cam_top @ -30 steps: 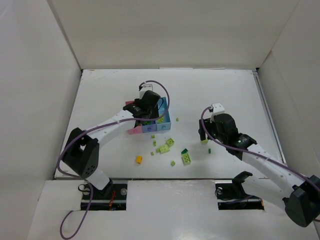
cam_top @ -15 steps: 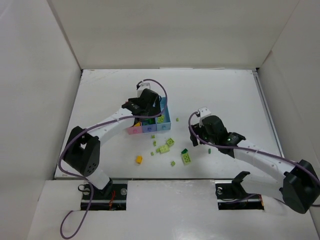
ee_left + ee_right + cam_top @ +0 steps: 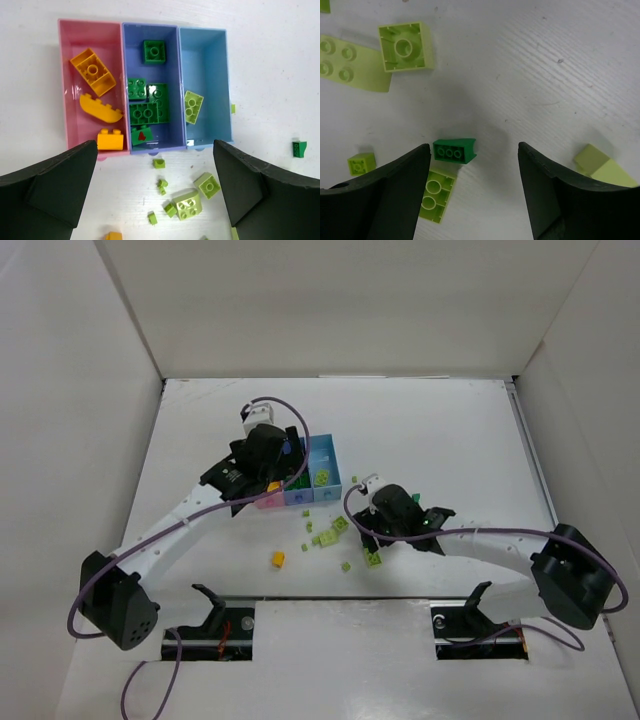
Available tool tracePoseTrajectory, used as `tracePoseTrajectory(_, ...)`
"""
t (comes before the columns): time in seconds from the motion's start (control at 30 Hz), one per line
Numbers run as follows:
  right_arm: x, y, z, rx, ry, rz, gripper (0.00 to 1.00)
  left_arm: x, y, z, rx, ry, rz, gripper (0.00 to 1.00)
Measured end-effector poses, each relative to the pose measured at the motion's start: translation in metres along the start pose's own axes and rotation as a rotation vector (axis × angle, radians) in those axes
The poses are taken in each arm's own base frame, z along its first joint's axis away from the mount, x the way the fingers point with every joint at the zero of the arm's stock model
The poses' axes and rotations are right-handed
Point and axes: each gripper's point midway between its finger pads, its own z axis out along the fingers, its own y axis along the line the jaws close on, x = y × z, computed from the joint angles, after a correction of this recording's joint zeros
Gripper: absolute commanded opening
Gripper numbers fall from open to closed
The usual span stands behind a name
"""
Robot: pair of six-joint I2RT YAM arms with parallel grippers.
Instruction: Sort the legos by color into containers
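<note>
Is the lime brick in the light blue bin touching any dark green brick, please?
Apart: the left wrist view shows a bin wall between the lime brick and the dark green bricks.

Loose legos [image 3: 187, 205] lie before the joined containers [image 3: 179, 90].

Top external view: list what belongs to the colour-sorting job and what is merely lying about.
Job:
pink bin, periwinkle bin, light blue bin
binned orange-yellow bricks, binned dark green bricks, binned lime brick
loose lime bricks, loose orange brick, loose dark green brick
left gripper and right gripper, both open

Not the job:
purple cable
white walls
black clamp
</note>
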Motion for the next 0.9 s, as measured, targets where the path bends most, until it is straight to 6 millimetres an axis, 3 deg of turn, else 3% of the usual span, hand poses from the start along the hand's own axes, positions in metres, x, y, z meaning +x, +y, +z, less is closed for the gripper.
tracePoseTrajectory(0.37,0.015,0.007,0.012,0.012,0.053,0.055,0.70,0.020,0.014,-0.003,-0.024,0.041,-0.006,1.00)
tracePoseTrajectory(0.67,0.015,0.017,0.018,0.006,0.053,0.031,0.52,0.020,0.014,-0.004,-0.023,0.040,-0.011,1.00)
tracePoseTrajectory(0.9,0.014,0.014,0.019,0.029,0.050,0.043,0.45,0.020,0.016,-0.006,-0.028,0.041,-0.010,1.00)
